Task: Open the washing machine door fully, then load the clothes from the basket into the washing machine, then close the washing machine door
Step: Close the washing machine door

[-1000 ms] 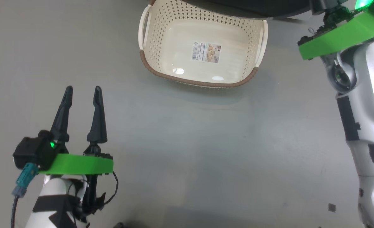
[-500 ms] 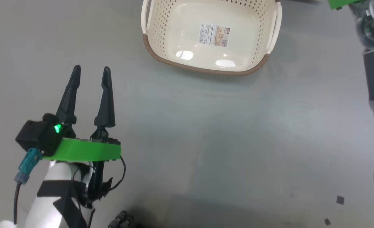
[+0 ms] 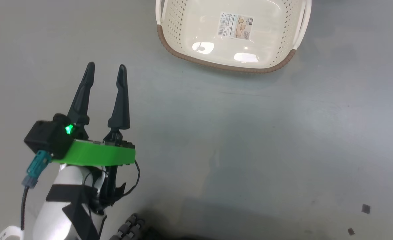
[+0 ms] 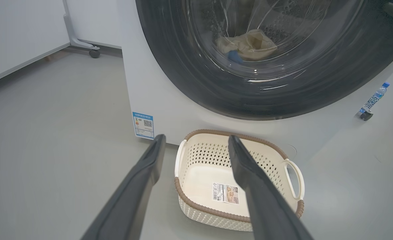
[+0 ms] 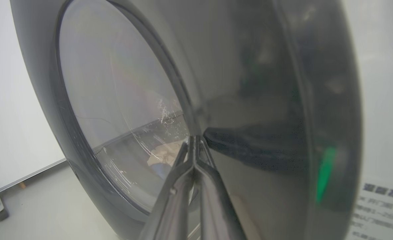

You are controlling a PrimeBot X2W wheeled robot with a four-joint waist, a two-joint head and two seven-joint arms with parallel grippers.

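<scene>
The basket (image 3: 226, 66) stands on the grey floor with just a label on its bottom. In the left wrist view the basket (image 4: 213, 155) sits right in front of the white washing machine (image 4: 156, 100). The washing machine door (image 4: 190, 66) lies flat against the machine's front. Behind its glass the cream clothes (image 4: 246, 45) rest in the drum with a small blue bit. My left gripper (image 3: 106, 65) hovers open over bare floor, short and left of the basket, and the left gripper (image 4: 196, 137) holds nothing. My right gripper (image 5: 195, 138) is shut, tips at the door's (image 5: 249, 100) glossy black rim.
A water bottle (image 4: 373, 100) stands on the floor to the machine's right. A white stand's wheeled leg (image 4: 83, 45) sits at the back left beside a white wall. A blue sticker (image 4: 143, 125) marks the machine's lower front. Small dark specks (image 3: 365, 208) dot the floor.
The head camera has swung, so the basket slid up and right in the picture and the right arm left it. The left gripper stays open.
</scene>
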